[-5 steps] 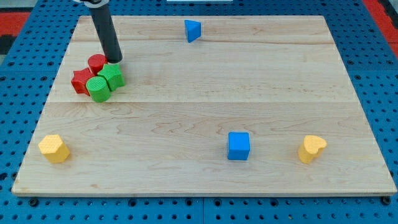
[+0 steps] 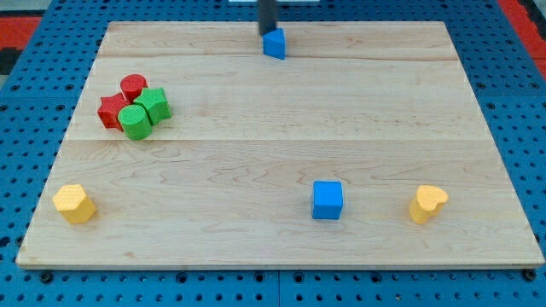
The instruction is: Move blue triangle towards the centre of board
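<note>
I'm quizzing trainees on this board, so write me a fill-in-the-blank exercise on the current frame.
1. My tip is right at the blue triangle, near the view's ____ edge.
2. The block between the blue cube and the view's right edge is ____.
3. The red and green blocks are clustered on the view's ____ side.
4. The number of yellow blocks on the board is ____.

Missing words: top; yellow; left; two

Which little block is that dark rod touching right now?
Look along the wooden board's top edge, near the middle. There my tip meets the blue triangle, a small wedge standing alone; the other blue block is a cube near the bottom.
</note>
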Available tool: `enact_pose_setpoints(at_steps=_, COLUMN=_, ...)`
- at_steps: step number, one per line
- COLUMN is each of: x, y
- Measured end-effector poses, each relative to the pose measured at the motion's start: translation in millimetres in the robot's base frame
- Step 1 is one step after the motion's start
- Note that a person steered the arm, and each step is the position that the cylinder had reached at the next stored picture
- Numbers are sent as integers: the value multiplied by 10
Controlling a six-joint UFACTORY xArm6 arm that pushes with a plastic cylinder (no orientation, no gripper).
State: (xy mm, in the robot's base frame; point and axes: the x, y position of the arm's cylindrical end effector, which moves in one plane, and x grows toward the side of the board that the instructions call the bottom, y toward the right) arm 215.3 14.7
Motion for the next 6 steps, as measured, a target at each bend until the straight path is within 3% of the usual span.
enact_pose_setpoints(at_steps=1, x=251, y=242)
enact_pose_setpoints(at_steps=4, x=736, y=-438)
enact_pose_setpoints(at_steps=5, x=1025, y=-375)
enact_pose_setpoints(at_steps=6, x=1043, y=-12)
